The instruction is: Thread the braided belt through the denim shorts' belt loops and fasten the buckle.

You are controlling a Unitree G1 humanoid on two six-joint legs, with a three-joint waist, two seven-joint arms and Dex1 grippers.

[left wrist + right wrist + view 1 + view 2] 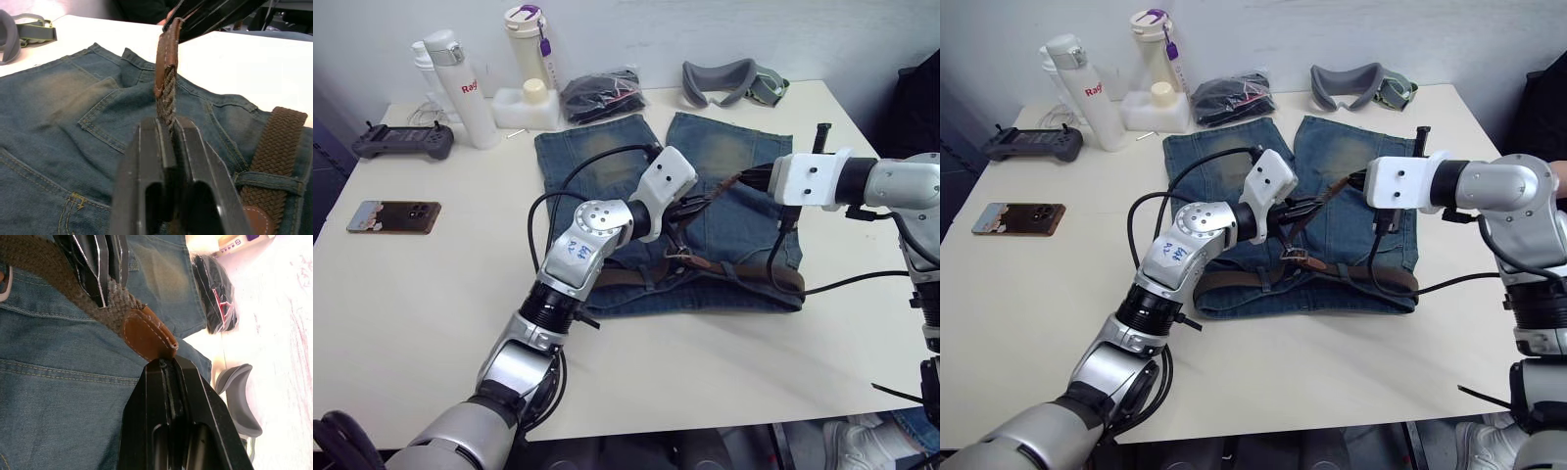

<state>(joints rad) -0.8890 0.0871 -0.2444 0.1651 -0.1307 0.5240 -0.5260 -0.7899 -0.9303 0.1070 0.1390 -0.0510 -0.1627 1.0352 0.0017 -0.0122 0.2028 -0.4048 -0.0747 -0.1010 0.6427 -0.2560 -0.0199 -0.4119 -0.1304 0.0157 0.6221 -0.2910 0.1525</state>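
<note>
While both arms reach over denim shorts [724, 176], left fingers [168, 147] pinch braided belt [166, 93], right fingers [168, 377] its tip.

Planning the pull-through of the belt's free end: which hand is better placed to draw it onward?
Probably the right hand: it pinches the leather tip of the braided belt, leading the strap. The left hand clamps the braid behind that tip, above the denim shorts, better suited to feeding.
</note>
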